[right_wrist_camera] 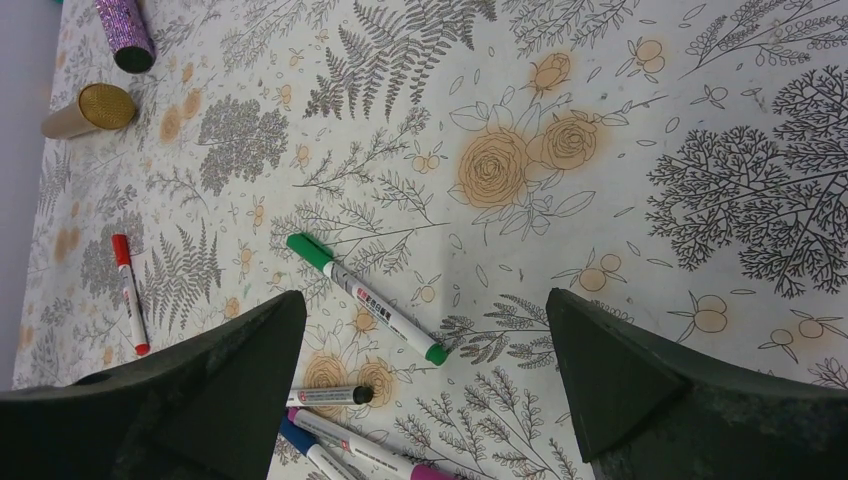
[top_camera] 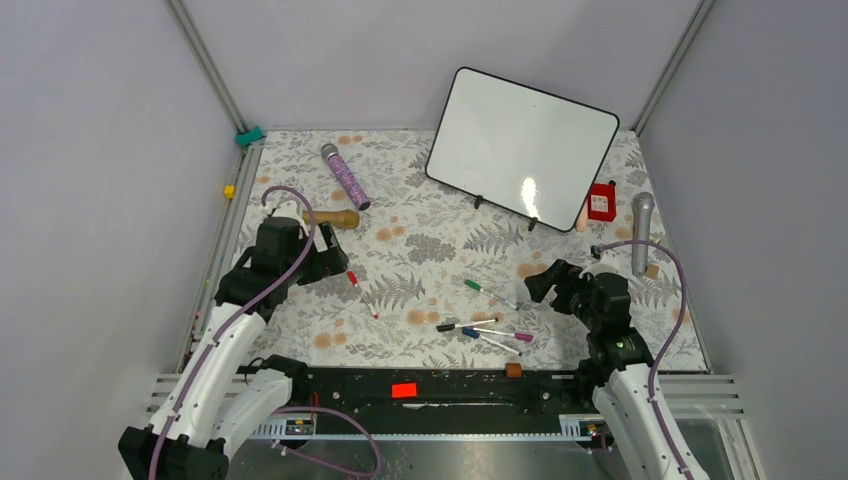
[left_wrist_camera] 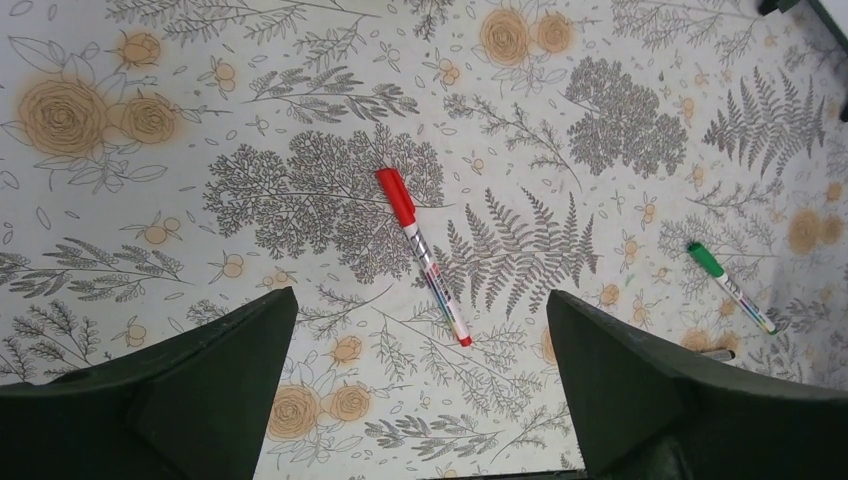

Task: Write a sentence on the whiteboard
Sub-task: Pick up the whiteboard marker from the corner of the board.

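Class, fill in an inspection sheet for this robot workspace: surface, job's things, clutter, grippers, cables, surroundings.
Surface: floral-patterned table cover, lying flat.
Job's things: large white black-framed whiteboard propped at the back, blank; red-capped marker pen lying below the left gripper; green-capped marker pen below the right gripper; three more marker pens bunched near the front.
Clutter: purple glitter microphone, gold-headed microphone, silver microphone, small red box.
Grippers: left gripper and right gripper both open, empty, above the cover.
Cables: purple cables loop along both arms.
Surroundings: plain grey walls, metal frame posts.
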`<act>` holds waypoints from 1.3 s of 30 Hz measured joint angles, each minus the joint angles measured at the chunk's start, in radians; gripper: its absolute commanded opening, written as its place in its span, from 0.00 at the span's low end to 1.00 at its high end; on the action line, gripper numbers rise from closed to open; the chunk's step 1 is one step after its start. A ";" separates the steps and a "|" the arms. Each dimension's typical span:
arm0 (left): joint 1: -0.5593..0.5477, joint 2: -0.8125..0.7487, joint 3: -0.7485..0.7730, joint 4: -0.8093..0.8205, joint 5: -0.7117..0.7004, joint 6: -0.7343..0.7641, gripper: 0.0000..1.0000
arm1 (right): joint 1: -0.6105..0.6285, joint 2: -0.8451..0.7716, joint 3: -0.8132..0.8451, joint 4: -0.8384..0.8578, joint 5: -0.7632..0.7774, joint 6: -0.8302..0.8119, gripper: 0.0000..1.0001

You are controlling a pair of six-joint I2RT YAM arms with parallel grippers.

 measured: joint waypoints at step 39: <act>-0.139 0.572 -0.114 0.240 -0.256 -0.425 0.60 | 0.000 -0.015 -0.007 0.011 -0.024 0.001 0.99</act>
